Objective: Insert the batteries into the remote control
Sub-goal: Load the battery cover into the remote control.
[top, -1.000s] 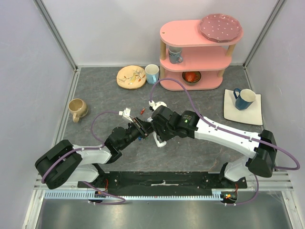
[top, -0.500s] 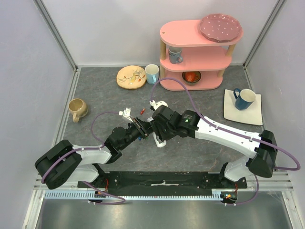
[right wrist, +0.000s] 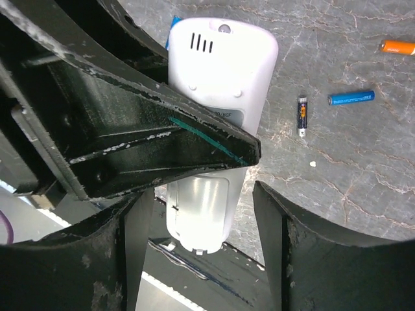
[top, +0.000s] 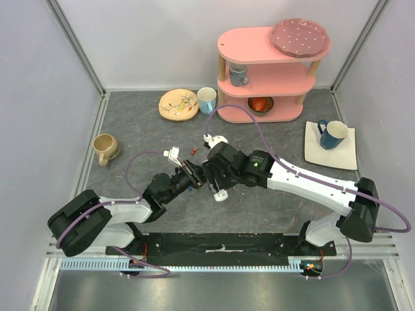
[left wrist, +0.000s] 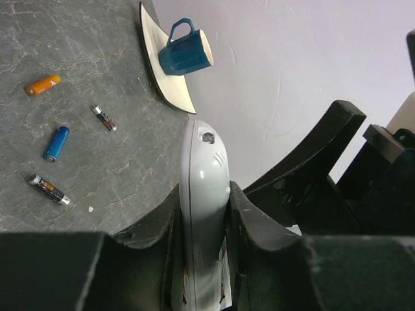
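Note:
The remote control (right wrist: 222,63) is a white handset seen from its back, and edge-on as the remote (left wrist: 203,188) in the left wrist view. My left gripper (left wrist: 204,192) is shut on its sides and holds it off the table. My right gripper (right wrist: 200,194) stands open astride the remote's lower end, with a gap on each side. In the top view both grippers meet mid-table, the left gripper (top: 192,175) beside the right gripper (top: 211,178), and the remote's white end (top: 221,194) pokes out. Batteries lie loose on the table: orange (left wrist: 42,84), blue (left wrist: 56,142), and two dark ones (left wrist: 104,118) (left wrist: 48,189).
A blue mug (top: 332,134) stands on a white square plate (top: 347,155) at the right. A pink shelf (top: 269,65) with crockery is at the back, with a patterned plate (top: 178,103) and white mug (top: 207,99) beside it. A tan mug (top: 104,148) sits left.
My right gripper's jaws have spread wider around the remote's lower end. The left gripper has kept its hold on the remote, and both arms have barely shifted.

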Robot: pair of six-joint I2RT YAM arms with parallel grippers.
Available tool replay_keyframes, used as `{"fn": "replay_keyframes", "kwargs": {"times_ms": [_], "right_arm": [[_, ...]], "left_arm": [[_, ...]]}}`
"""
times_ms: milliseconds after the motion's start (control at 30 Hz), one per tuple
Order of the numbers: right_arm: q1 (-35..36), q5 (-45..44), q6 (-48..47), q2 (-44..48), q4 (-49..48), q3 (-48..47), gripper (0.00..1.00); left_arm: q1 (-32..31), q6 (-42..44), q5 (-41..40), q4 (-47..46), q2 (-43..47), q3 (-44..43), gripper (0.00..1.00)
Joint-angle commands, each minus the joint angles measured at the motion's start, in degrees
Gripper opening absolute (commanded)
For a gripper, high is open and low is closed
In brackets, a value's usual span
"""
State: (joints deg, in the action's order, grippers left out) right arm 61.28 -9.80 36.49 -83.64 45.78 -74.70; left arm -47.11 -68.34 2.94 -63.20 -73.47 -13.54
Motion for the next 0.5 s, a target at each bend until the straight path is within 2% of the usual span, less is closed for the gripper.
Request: {"fn": "replay_keyframes", "kwargs": {"times_ms": [0, 333, 467], "right_arm": [[0.0, -0.2, 1.0, 3.8, -2.4, -1.0, 0.71], [-0.2, -3.3, 0.7, 11.3, -1.1, 0.1, 0.75], [-0.8, -3.7, 0.1, 17.4, -5.5, 5.4, 0.78]], "left_arm": [[-0.3, -1.1, -0.2, -3.9, -0.2, -1.0, 0.02], [-0.2, -1.7, 0.1, -4.3, -1.9, -1.1, 0.02], [1.9, -2.4, 5.7, -4.5, -1.5, -1.9, 0.02]]}}
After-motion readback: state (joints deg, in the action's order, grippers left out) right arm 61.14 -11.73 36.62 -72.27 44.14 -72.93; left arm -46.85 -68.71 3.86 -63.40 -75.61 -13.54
